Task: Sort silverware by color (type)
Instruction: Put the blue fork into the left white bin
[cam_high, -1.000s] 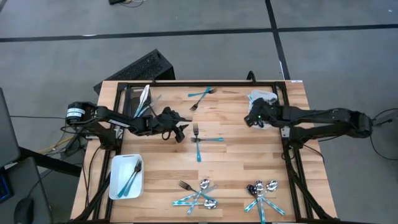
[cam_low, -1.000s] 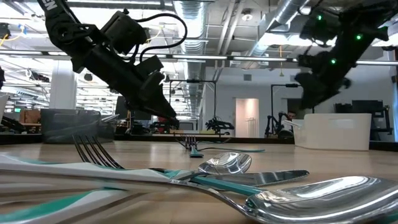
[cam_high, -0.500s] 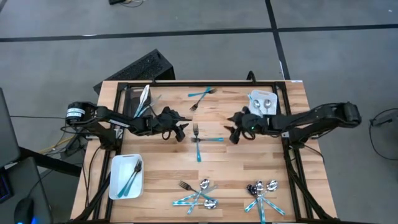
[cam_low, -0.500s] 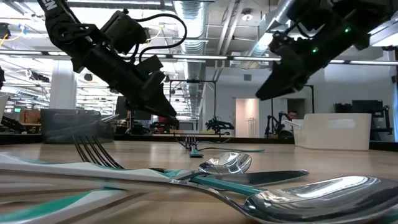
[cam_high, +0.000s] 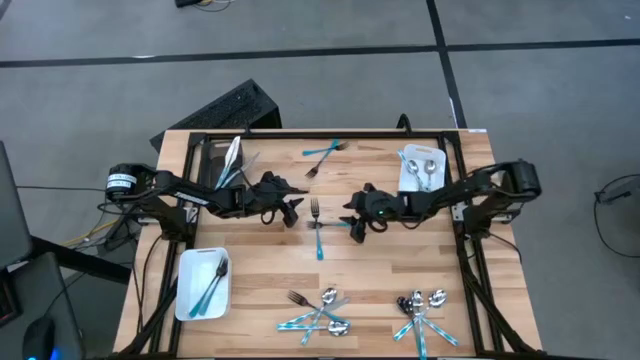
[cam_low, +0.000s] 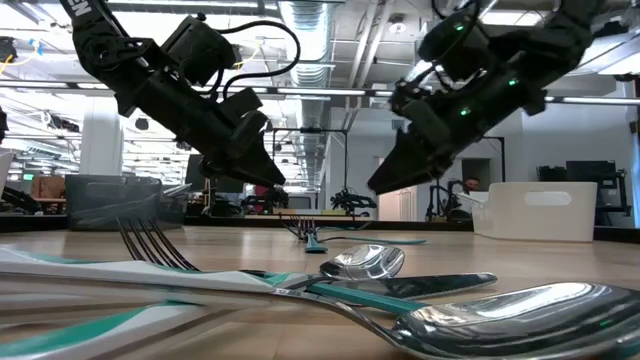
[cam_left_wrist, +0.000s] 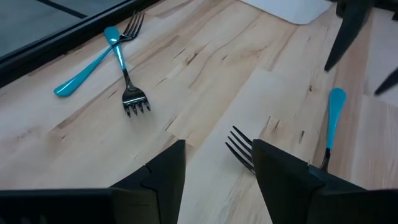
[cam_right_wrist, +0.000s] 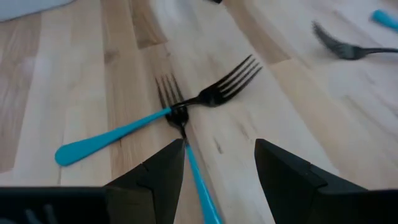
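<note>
Two teal-handled forks (cam_high: 318, 226) lie crossed on the table's middle, flat on the wood. In the right wrist view these crossed forks (cam_right_wrist: 180, 115) lie just ahead of my right gripper (cam_right_wrist: 217, 171), which is open and hovers above them. My right gripper (cam_high: 351, 224) is at their right, and my left gripper (cam_high: 296, 213) hovers open at their left. The left wrist view shows one fork's tines (cam_left_wrist: 239, 147) just past the left gripper (cam_left_wrist: 217, 171). Nothing is between either pair of fingers.
Another crossed pair of forks (cam_high: 323, 154) lies near the far edge. A white bin (cam_high: 422, 168) with silver spoons stands far right, a dark bin (cam_high: 222, 160) far left and a white bin (cam_high: 203, 283) with teal pieces near left. Two piles of silverware (cam_high: 320, 312) (cam_high: 420, 310) lie near the front.
My right gripper has swung from over the far-right white bin toward the table's middle and downward, tipping its fingers up to slant toward the crossed forks. It has stayed open. The silverware has not moved.
</note>
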